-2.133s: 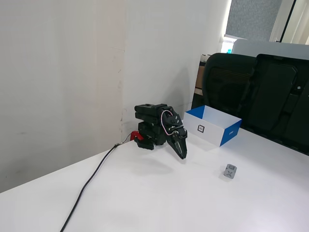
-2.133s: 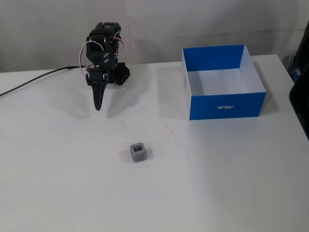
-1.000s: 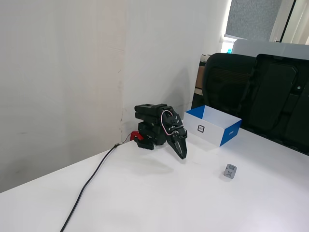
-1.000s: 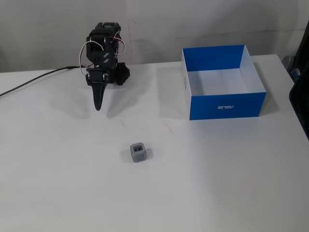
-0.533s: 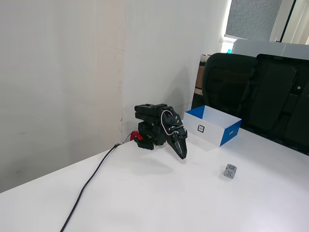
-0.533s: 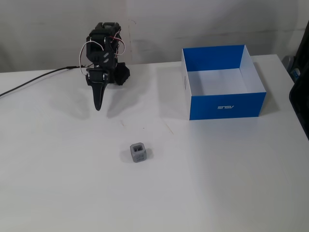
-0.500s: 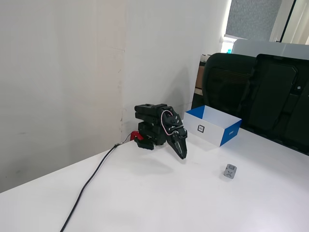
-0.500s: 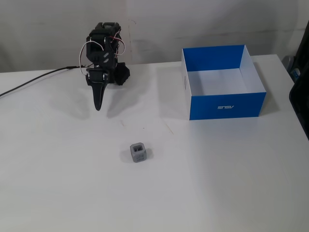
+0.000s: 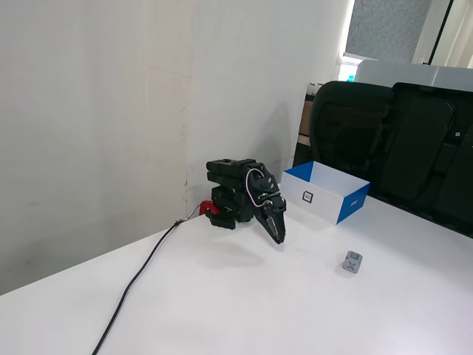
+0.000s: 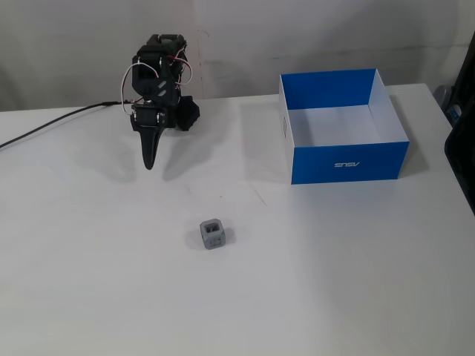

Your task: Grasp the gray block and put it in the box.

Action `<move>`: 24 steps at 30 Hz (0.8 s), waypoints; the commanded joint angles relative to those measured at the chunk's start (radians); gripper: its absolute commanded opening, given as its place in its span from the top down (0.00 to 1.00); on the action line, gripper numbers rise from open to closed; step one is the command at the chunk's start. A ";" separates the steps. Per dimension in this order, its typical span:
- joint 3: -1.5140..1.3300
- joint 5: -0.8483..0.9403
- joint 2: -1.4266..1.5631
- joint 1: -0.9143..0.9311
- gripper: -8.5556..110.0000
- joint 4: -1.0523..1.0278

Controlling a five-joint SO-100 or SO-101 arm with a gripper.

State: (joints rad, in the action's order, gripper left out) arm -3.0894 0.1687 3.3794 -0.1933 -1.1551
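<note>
While folded at rest, the claw [image 10: 150,162] is seen with its fingers closed together and empty, and the block [image 10: 213,233] lies well apart from it.

From the claw tip [image 9: 278,238], pointed down at the table [image 10: 89,297], the block [image 9: 352,262] lies toward the camera and to the right in a fixed view from above, on bare table; being a cube, it has no long axis to be matched. The box [image 10: 344,159], open and empty, stands farther right, well apart from both. Nothing is seen to differ from the earlier frames: arm, block and box are placed as before.

bright even light, soft shadows, sharp focus
</note>
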 commanded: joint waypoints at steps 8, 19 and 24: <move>0.031 0.009 0.008 0.035 0.93 -0.023; 0.368 -0.021 -0.403 0.025 0.93 0.066; 0.634 -0.038 -0.672 -0.003 0.93 0.072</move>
State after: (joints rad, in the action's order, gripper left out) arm -2.6707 0.1427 2.8455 -0.1841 -1.1029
